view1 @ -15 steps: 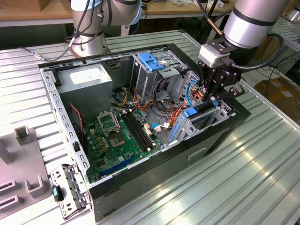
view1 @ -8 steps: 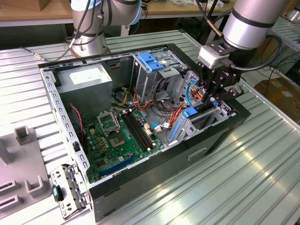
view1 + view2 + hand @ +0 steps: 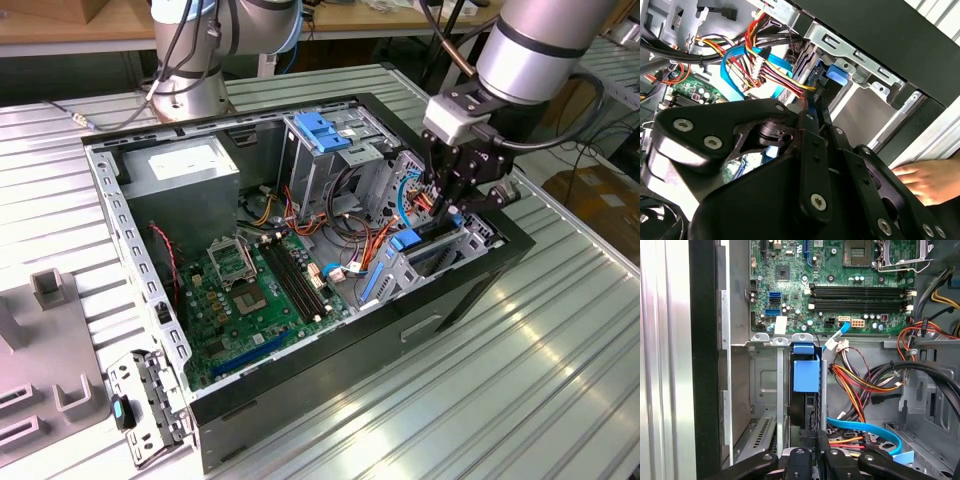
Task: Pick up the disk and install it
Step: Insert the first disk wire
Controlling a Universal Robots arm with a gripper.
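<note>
Beside tangled cables [image 3: 860, 385], pincer [image 3: 816, 442] clamped on disk [image 3: 806, 375] in drive bay [image 3: 765, 405].

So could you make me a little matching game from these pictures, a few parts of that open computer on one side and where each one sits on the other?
Things:
1. disk
2. gripper
3. memory slots
4. hand

Places:
A. long dark strips on the green board
B. resting on the table outside the black case
C. standing on edge in the metal drive bay, blue carrier showing
D. reaching down into the case, right over the drive bay

Pairs: 1-C, 2-D, 3-A, 4-B
</note>
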